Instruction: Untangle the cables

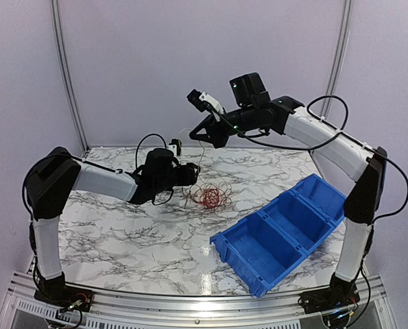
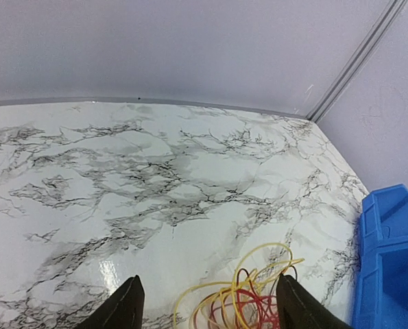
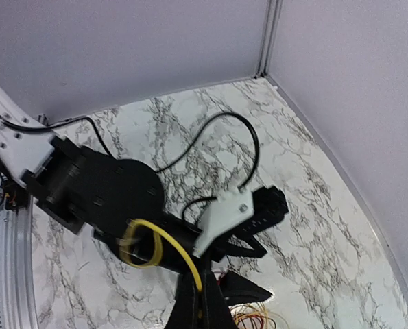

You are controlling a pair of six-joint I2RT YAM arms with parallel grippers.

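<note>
- Progress: early. The loose tangle (image 1: pixel 207 197) of hair-thin red, orange and yellow wire loops sits bunched in one heap; nothing is laid out apart.
- Location: mid-table on the white marble-patterned table (image 1: pixel 121 226), just in front of the left arm's tip, well apart from the blue plastic three-compartment bin (image 1: pixel 234 269). No wire lies in the bin.
- One strand partly out: a thin yellow wire (image 3: pixel 183 259) rises out of the heap to the raised right arm.
- Right gripper (image 3: pixel 197 298): fingers pressed together, high above the table. The yellow wire looks pinched between them, though the right wrist view is too dark at the tips to rule out it only draping over.
- Left gripper (image 2: pixel 207 295): fingers spread, low over the table, the tangle lying below and beyond the two tips. Nothing is gripped.
- Left to do, as I judge it: pull the yellow wire fully free, then separate the red and orange loops and any darker strands, which are too fine to make out here.
- Orientation: the heap is roughly round and flat, with no clear long axis. The lifted yellow wire runs near-vertical from the heap to the right gripper, leaning slightly toward the far wall.
</note>
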